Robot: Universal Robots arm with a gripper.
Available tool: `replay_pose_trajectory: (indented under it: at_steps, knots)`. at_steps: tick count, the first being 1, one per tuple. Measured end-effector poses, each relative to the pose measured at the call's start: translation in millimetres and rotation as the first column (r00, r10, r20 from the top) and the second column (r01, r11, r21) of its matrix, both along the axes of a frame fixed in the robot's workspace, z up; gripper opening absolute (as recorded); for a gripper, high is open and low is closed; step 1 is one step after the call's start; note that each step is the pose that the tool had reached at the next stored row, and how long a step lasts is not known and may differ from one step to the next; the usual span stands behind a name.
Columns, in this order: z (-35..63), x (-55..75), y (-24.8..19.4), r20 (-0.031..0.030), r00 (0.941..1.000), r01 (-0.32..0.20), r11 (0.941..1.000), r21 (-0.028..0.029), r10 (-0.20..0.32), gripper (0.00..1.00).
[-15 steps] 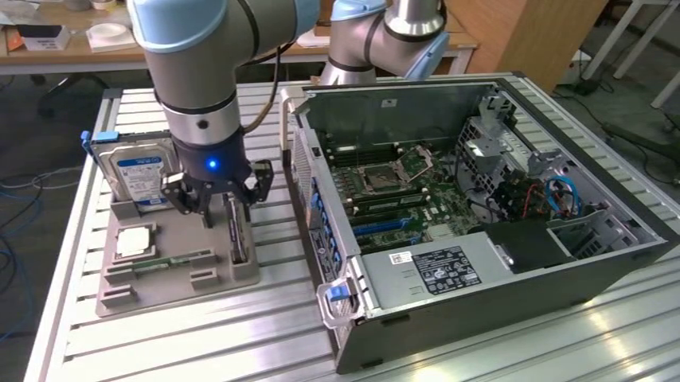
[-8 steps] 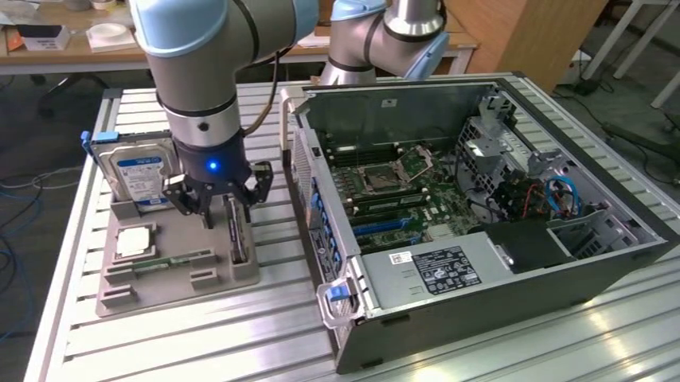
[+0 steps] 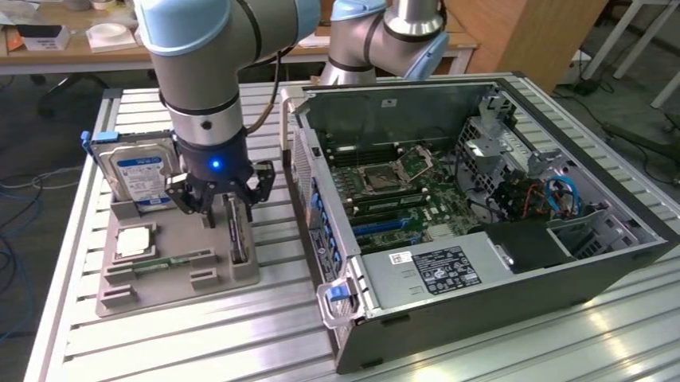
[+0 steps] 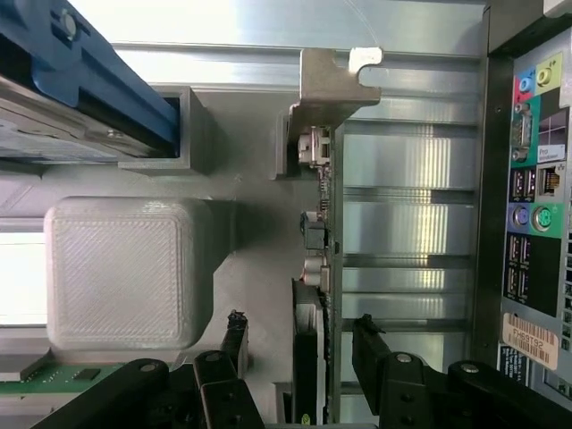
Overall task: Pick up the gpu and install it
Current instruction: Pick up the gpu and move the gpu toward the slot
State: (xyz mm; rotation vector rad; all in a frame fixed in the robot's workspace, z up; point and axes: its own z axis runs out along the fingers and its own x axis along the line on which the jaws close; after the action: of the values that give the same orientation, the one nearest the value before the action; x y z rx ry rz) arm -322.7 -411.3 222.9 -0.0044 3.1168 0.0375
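Jaws are spread wide with nothing held, the gripper (image 4: 300,332) straddling the gpu (image 4: 315,241), which stands on edge in the gray holder (image 3: 212,280). My worry: it's thin, so an uneven squeeze could tilt it and jam it in its slot, and the hard drive (image 3: 136,171) sits close by.

Edge-on between the fingers (image 4: 368,349), the gpu (image 4: 308,357) hides both faces, and its far end is cut off. Beyond one finger the memory stick (image 4: 45,375) and drive (image 4: 45,116) are cropped. Beyond the other, the case (image 4: 527,223) label is too small to read. In the exterior view the gripper (image 3: 223,213) covers the gpu's top.
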Motion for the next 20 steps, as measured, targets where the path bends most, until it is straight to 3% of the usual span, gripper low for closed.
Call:
replay_pose_trajectory:
  at_steps: [15, 20]
  knots:
    - [5.3, 0.1, -0.1, 0.0, 1.0, 0.0, 1.0, -0.0001, 0.0, 0.59]
    - [5.4, 0.0, -3.9, -0.0001, 1.0, 0.0, 1.0, -0.0001, 0.0, 0.59]
